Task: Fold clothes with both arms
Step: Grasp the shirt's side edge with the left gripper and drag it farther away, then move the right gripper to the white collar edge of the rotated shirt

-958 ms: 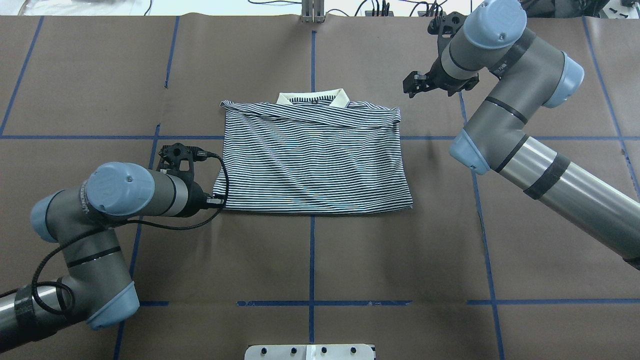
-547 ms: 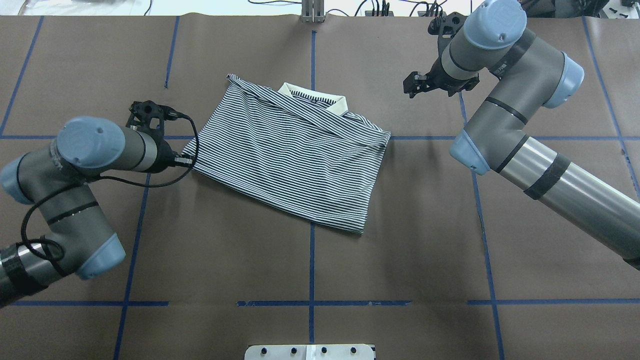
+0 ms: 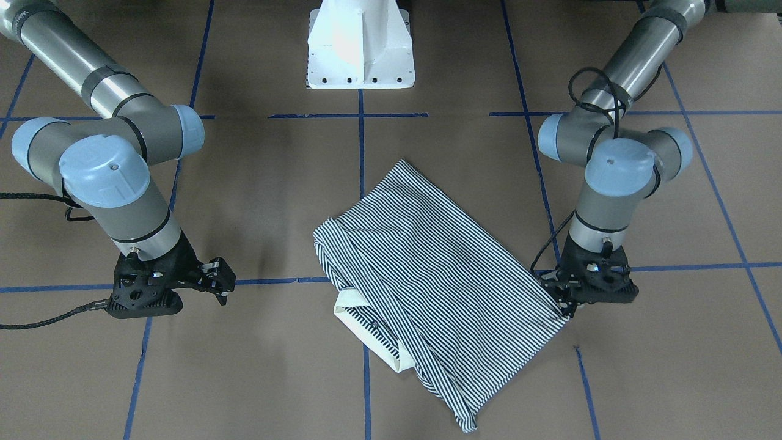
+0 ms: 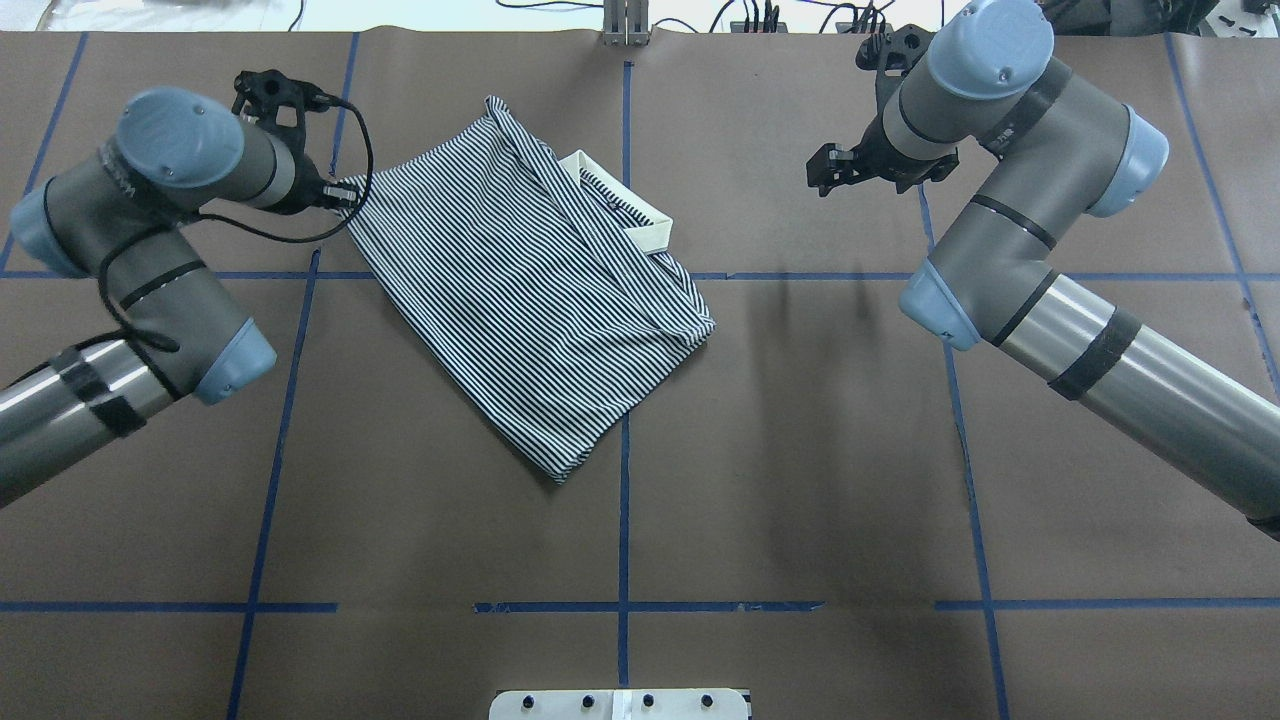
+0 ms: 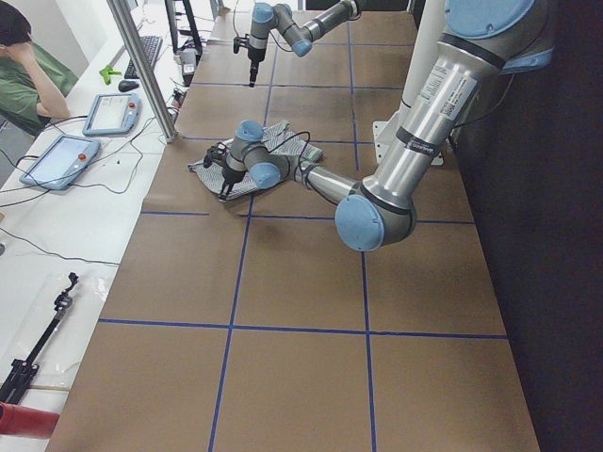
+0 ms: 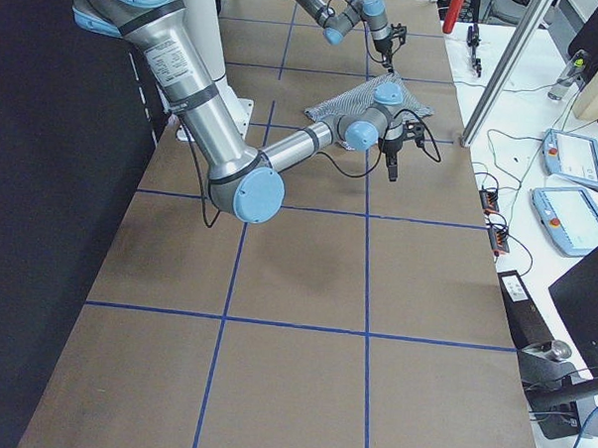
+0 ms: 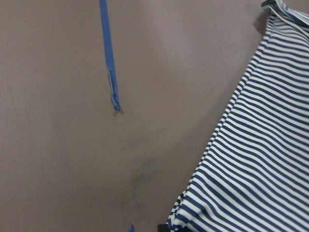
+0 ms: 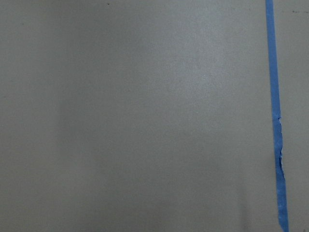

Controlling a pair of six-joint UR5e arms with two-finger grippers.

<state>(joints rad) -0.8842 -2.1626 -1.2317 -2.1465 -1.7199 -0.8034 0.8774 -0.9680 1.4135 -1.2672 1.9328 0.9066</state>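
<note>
Left end effector (image 4: 338, 192) is clamped on the far-left corner of the polo shirt (image 4: 520, 290), which lies skewed on the table (image 4: 800, 450), left of centre. Right end effector (image 4: 828, 170) hangs parted, empty, well apart. Looks soft, limp and light. I'd grip corners, through both layers.

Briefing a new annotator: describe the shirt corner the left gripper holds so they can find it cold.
On the brown table with its blue tape grid lies one striped polo shirt, skewed diagonally. Go to the edge opposite its cream collar, then to that edge's end on the robot's left. That corner alone is pinched in the left gripper; the others lie free.
</note>
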